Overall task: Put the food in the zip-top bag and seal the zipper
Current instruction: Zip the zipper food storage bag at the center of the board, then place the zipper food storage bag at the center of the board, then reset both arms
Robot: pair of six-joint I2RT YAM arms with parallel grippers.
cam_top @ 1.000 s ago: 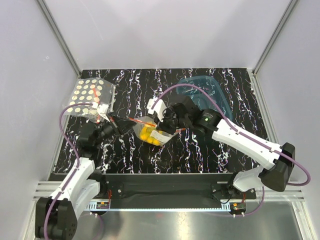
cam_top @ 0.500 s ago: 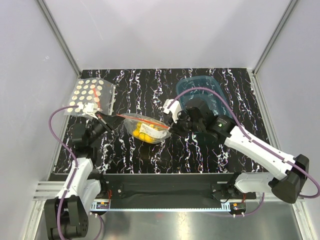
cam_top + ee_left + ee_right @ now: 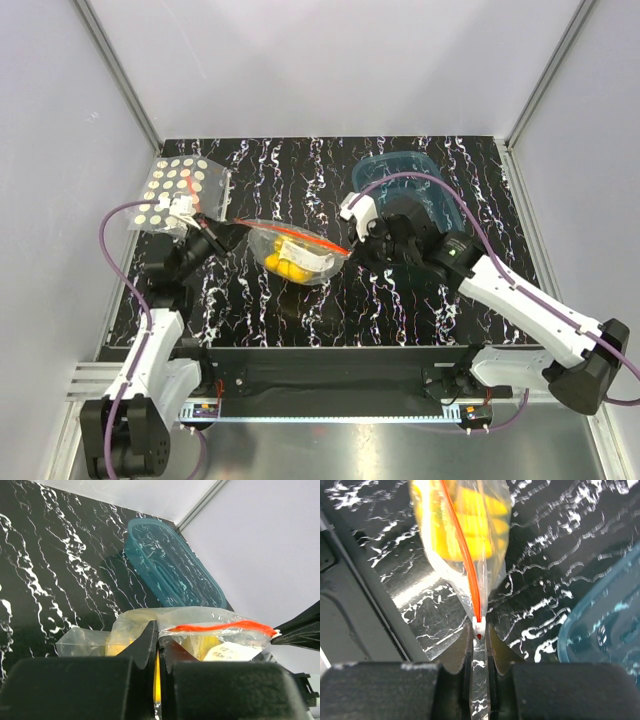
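Slippage threatens: toy bananas (image 3: 283, 267) sit inside the zip-top bag (image 3: 318, 262) held taut over the counter (image 3: 300, 180), left end effector (image 3: 222, 229) clamped on its left end, right end effector (image 3: 351, 252) pinched on the zipper (image 3: 300, 237) at its right end, so extra pull could yank an end free.

The left arm (image 3: 150, 345) and right arm (image 3: 520, 300) have white shells, black joints and a purple cable (image 3: 102, 238) each; left gripper (image 3: 157, 640) and right gripper (image 3: 479, 637) are matte black.
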